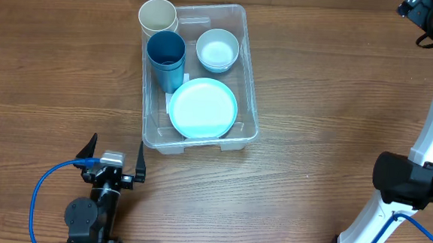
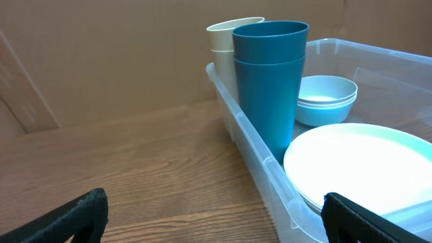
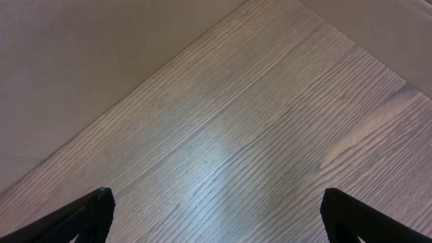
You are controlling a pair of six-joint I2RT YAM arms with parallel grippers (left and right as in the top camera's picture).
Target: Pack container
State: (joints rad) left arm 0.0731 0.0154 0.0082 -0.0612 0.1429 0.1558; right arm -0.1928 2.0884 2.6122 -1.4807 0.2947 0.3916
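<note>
The container (image 1: 208, 17) sits mid-table and looks fully packed (cups (image 1: 166, 49), bowls (image 1: 218, 48), plates (image 1: 202, 108)), so with the left gripper (image 1: 116, 147) and right gripper (image 3: 219, 219) both spread wide and empty, I'd just park them clear of its rim.

The container (image 1: 250, 93) is clear, glossy plastic. The desk (image 1: 339, 84) shows matt wood grain with a faint sheen. The teal cups (image 2: 270, 81) and cream cup (image 1: 157, 16) look like matt plastic. The plates (image 1: 202, 108) and bowls (image 1: 218, 48) are smooth and slightly shiny. The left fingers (image 2: 74, 216) look black and rough.

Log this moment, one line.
container: blue cups, cream cups, bowls, plates inside | left gripper: open, empty | right gripper: open, empty, over table
</note>
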